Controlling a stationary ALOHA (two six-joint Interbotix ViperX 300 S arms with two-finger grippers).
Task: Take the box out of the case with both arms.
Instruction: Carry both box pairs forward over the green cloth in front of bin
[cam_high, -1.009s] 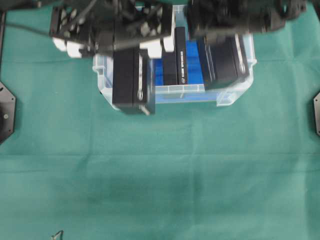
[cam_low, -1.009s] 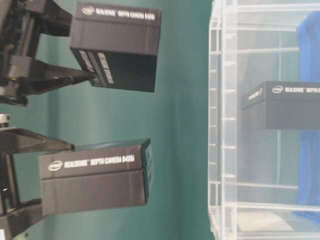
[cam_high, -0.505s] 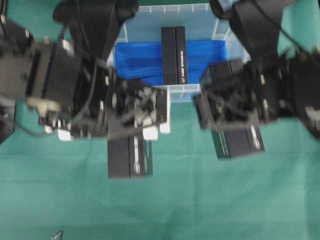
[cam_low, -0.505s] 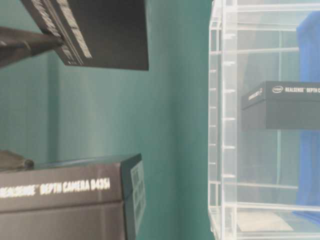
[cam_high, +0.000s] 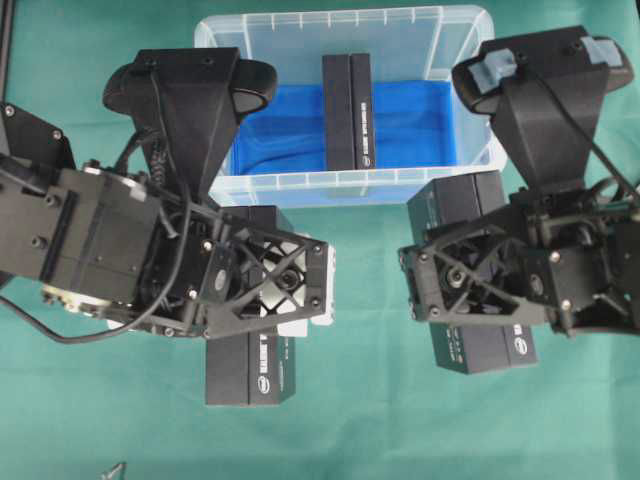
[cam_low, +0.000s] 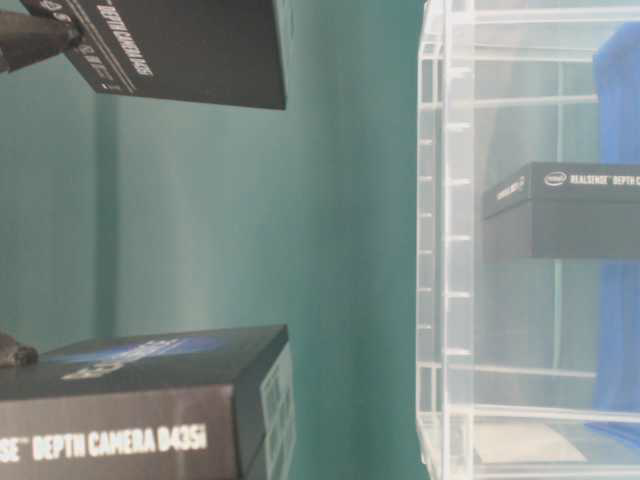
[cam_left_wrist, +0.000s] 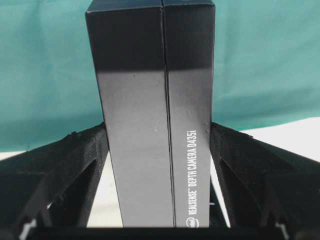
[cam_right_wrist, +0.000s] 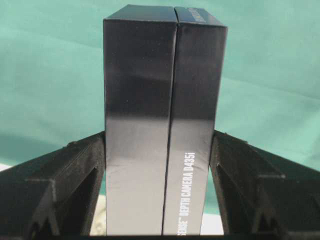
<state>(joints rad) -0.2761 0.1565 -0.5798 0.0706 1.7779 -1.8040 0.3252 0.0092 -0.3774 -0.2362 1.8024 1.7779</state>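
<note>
We noted the left gripper (cam_high: 262, 290) and right gripper (cam_high: 478, 287) each clamped across a black depth-camera box (cam_high: 250, 368), narrow sides pinched for carrying. Both hung at 6 o'clock of the clear case (cam_high: 470, 20), where a third box (cam_high: 347, 110) lay on blue lining (cam_high: 410, 120).

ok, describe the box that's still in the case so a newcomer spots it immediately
Find the clear case at the top of the overhead view. On its blue lining lies one black box, centred. Unlike the two identical boxes outside, no tool grips it.

We see two black arms, the left arm (cam_high: 110, 240) and the right arm (cam_high: 560, 150), with boxy screwed housings and loose black cables. Their grippers have open triangular lattice fingers (cam_high: 270, 290); ours on the left has a white part (cam_high: 300, 322).
</note>
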